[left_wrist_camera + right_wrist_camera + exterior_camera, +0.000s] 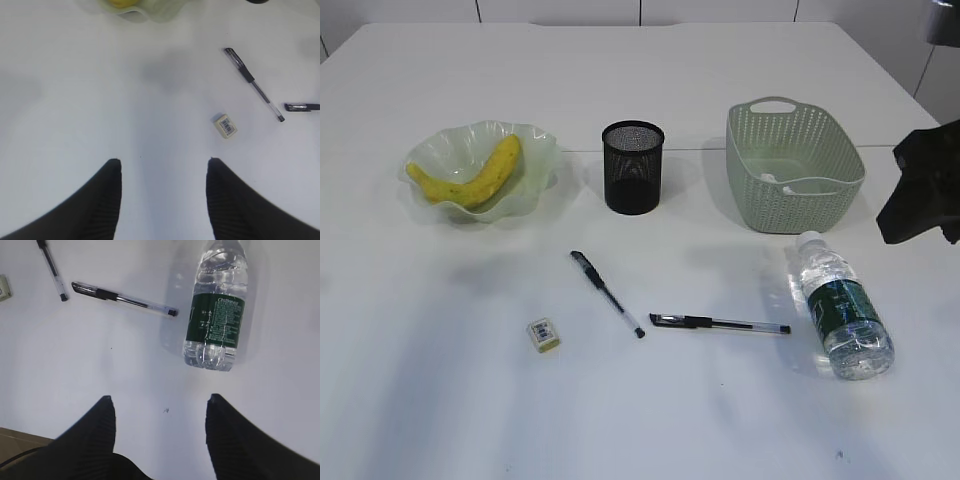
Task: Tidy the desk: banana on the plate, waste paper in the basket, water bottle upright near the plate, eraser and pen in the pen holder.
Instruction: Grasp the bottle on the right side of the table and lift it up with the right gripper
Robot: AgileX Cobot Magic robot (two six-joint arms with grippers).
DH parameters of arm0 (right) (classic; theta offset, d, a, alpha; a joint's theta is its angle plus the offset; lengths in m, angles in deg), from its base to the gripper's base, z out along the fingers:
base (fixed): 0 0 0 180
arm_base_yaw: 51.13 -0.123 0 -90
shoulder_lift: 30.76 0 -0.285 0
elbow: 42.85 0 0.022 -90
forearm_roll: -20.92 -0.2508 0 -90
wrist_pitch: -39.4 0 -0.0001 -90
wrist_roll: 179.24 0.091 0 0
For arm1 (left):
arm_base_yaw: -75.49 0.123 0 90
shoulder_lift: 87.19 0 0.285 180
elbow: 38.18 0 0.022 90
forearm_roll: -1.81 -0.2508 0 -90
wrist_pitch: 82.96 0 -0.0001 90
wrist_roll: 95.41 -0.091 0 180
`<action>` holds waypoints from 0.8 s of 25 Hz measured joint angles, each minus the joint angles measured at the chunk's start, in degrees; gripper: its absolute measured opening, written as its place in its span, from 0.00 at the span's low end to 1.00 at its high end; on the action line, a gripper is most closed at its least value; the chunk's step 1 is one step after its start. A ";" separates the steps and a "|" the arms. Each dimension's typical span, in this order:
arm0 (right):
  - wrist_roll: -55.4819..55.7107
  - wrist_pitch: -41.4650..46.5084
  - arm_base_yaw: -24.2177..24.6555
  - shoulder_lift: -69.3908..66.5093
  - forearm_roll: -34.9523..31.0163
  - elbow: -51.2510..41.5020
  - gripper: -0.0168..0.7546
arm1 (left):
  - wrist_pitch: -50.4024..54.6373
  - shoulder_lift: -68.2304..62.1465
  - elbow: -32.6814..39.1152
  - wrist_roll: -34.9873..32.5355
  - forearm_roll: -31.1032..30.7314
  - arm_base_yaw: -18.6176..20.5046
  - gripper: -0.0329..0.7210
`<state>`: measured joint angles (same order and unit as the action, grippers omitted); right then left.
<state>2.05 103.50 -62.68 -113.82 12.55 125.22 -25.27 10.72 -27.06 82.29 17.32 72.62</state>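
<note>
Since the banana (470, 178) already lies in the plate (535, 150) and white paper shows in the basket (790, 165), I judge the toppled water bottle (840, 310) comes next: my right claw (160, 405), released and empty, should close across its label. My left claw (164, 165) gapes too, above bare worktop (420, 380). Only its camera reads the eraser (225, 125) sleeve; the exterior alone shows the whole pen holder (633, 166).

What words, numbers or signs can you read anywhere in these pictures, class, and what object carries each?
Water bottle dark-green label: white print, too small and blurred to read.
Eraser paper sleeve: a barcode shows, its digits too small to read.
Two pens: no readable marking.
Nothing else carries text.
</note>
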 joint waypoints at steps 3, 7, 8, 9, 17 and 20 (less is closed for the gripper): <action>0.00 -0.13 0.00 0.00 0.00 0.00 0.58 | 0.00 0.00 0.00 0.00 0.00 0.00 0.55; 0.00 -0.47 0.00 0.00 0.00 0.00 0.58 | -0.11 0.00 0.00 0.00 0.00 0.00 0.55; 0.00 -0.57 0.00 0.00 0.00 0.00 0.58 | -0.23 0.00 0.00 0.00 0.00 0.00 0.55; 0.00 -0.69 0.00 0.00 0.00 0.00 0.58 | -0.52 0.00 0.00 0.00 0.00 0.00 0.55; 0.00 -1.91 0.00 0.00 0.00 0.00 0.58 | -1.51 0.00 0.00 0.00 0.00 0.00 0.56; 0.00 -2.02 0.00 0.00 0.00 0.00 0.58 | -1.51 0.00 0.00 0.00 0.00 0.00 0.59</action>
<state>2.05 101.48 -62.68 -113.82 12.55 125.22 -26.78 10.72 -27.06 82.29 17.32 72.62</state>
